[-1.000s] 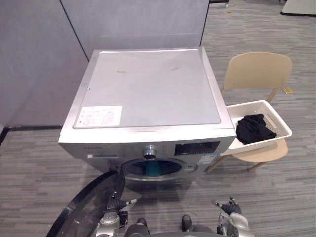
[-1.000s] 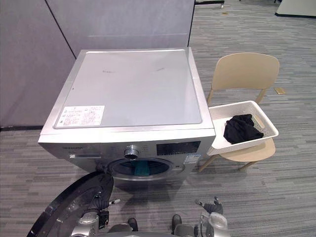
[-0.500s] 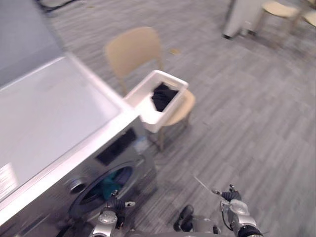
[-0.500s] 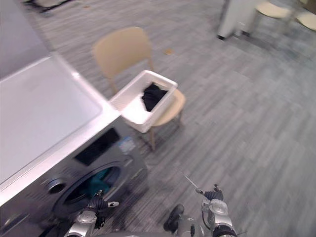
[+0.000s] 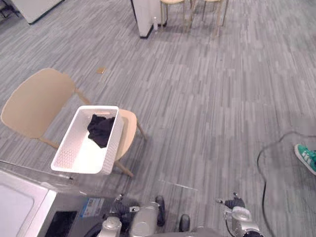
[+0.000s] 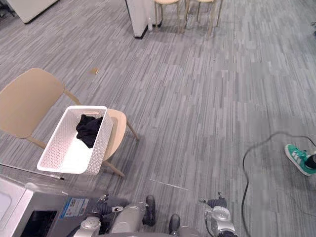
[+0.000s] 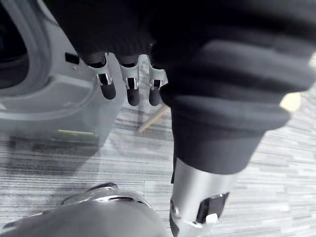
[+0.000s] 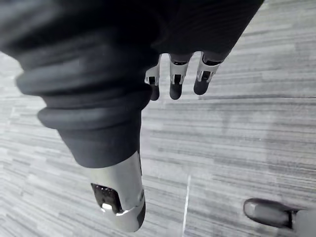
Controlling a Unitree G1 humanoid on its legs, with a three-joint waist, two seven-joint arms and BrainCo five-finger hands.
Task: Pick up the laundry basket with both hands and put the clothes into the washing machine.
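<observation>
left hand [image 7: 129, 85]: fingers are seen straight and relaxed, nothing is held; it hangs low, just beside the grey front of the washing machine [image 5: 74, 205].
right hand [image 8: 175, 79]: fingers are seen loose and open, nothing is gripped; it hangs low over the bare floor [image 5: 212, 98].
basket [image 5: 113, 140]: white and perforated, set on the seat of a tan chair [image 5: 37, 101]; it is touched by neither hand and lies well apart from both.
clothes [image 5: 100, 129]: one black bundle is seen inside the basket, at its far end.
washing machine: placed at the lower left of the head views, with the chair just beyond it.
floor: grey striped carpet.
shoe [image 5: 307, 157]: green, worn by a person, seen at the right edge, well apart from the chair.
</observation>
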